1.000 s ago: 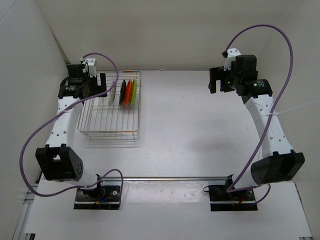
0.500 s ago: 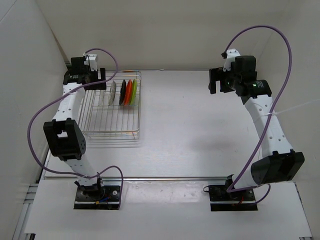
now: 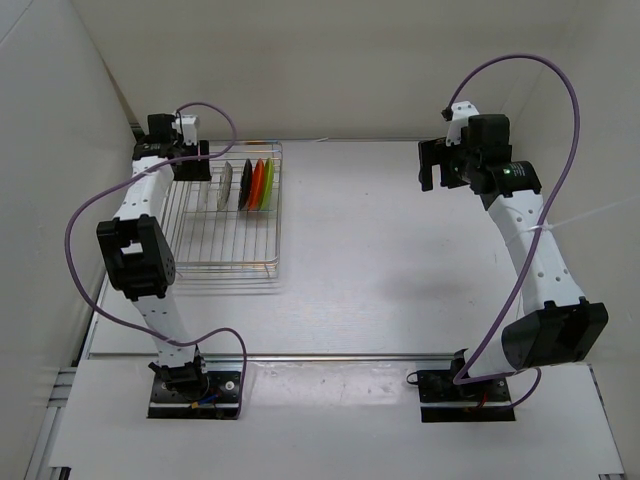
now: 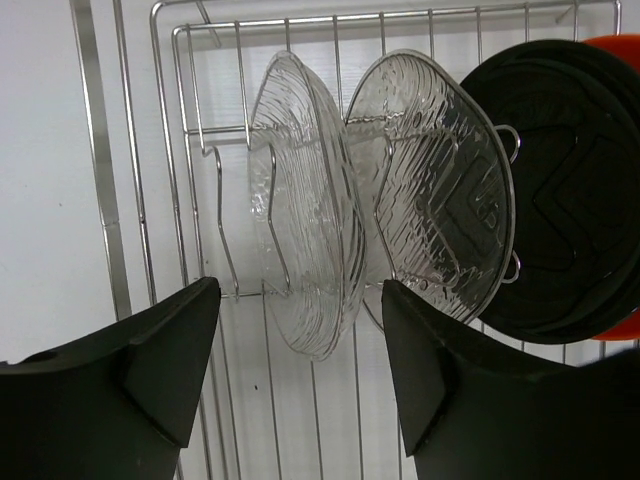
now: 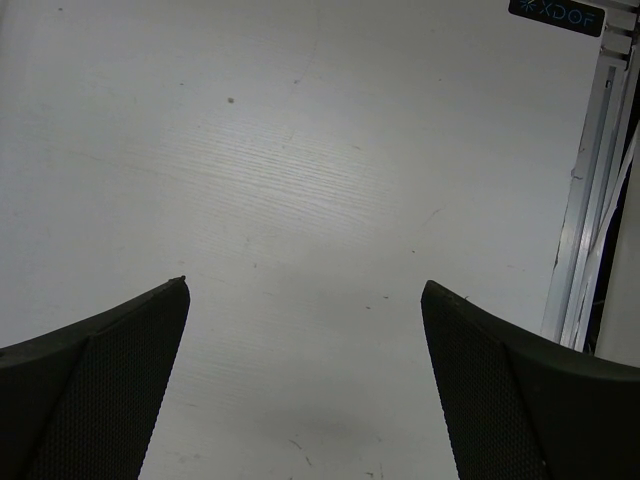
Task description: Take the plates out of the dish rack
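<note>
The plates stand on edge in a row at the far end of the dish rack, and the left wrist view gets in close. First comes a clear plate, ribbed and upright in the wire slots, and a second clear plate tilts just behind it. Then there's a black plate, with an orange-red plate peeking out past its rim. From above, a lime green plate closes the row on the right, though it shows only as a thin sliver there. The rack itself sits on the left half of the white surface, near the far wall. The left tool hangs at the rack's far left corner, facing the row. Its jaws are spread wide in the wrist view, with the first clear plate's lower edge showing in the gap between the two dark fingers. It grips nothing, and it's hard to say from here how close those tips are to the glass. Well apart, over on the far right, the right tool is raised above bare surface, jaws parted and holding nothing, its textured fingers framing only white tabletop.
</note>
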You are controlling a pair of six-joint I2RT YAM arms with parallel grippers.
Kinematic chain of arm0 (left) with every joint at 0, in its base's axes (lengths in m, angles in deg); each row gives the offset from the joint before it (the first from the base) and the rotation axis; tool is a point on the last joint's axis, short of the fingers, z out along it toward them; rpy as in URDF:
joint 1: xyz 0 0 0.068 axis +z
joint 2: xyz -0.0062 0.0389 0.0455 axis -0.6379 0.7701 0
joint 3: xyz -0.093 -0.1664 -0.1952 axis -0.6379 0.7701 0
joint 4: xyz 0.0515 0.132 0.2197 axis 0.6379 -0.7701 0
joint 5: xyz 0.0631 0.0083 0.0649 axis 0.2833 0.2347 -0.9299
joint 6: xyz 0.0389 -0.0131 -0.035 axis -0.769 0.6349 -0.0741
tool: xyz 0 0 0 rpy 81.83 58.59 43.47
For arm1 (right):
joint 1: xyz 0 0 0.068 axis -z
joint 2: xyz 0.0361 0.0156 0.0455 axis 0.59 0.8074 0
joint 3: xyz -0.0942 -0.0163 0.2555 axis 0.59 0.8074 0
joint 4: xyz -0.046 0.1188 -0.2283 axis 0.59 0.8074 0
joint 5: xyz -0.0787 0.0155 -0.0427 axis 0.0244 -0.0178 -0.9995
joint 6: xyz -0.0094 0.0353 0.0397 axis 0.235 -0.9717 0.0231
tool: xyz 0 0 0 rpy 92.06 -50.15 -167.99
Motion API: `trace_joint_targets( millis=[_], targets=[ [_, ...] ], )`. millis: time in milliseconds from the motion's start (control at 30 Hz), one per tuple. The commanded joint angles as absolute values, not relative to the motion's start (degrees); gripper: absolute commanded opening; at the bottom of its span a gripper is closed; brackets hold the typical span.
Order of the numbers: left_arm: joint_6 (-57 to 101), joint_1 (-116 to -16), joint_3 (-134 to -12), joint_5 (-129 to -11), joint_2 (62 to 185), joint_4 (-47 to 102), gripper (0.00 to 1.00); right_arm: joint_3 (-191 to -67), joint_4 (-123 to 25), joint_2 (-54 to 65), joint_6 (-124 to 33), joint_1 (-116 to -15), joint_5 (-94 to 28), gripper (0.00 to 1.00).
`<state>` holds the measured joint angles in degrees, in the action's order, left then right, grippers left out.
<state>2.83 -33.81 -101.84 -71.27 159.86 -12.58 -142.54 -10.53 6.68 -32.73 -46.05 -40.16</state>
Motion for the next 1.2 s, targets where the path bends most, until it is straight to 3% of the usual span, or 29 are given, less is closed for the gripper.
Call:
trace_joint_targets(
  millis=[0,133,300,500,567,633,833,967,1167],
  targets=[
    [2.32,-33.83,-104.73,-69.42,159.64,-13.51,0.76,-142.54,-12.78,5.09,-32.12,-46.26,-41.46,1.0],
    [2.32,-33.83,-106.05,-69.42,160.88,-14.66,0.74,-142.01,-12.78,5.09,-32.12,-46.26,-41.47,1.0],
    [2.32,-33.83,-106.05,-69.42,160.88,-14.66,0.61,-142.01,-12.78,5.09,-32.12,-46.26,-41.47,1.0],
    [2.32,-33.83,-106.58,-69.42,162.02,-15.18,0.59,-141.48,-13.3,5.09,-32.12,-46.26,-41.99,1.0],
    [2.32,-34.45,-106.58,-68.89,162.02,-15.18,0.54,-141.48,-13.31,5.09,-32.12,-46.26,-42.52,1.0],
    [2.32,-34.45,-106.58,-68.89,162.02,-15.18,0.43,-141.48,-13.31,5.09,-32.12,-46.26,-42.52,1.0],
    [2.32,-34.98,-105.96,-69.6,162.02,-15.18,0.3,-141.48,-13.31,5.09,-32.12,-46.26,-44.02,1.0],
    [2.32,-34.98,-105.96,-70.65,162.02,-15.18,0.12,-140.96,-13.31,5.09,-32.12,-46.26,-44.02,1.0],
    [2.32,-34.98,-106.49,-71.27,161.5,-15.71,0.11,-140.96,-13.31,5.61,-32.12,-46.26,-44.54,1.0]
  ],
)
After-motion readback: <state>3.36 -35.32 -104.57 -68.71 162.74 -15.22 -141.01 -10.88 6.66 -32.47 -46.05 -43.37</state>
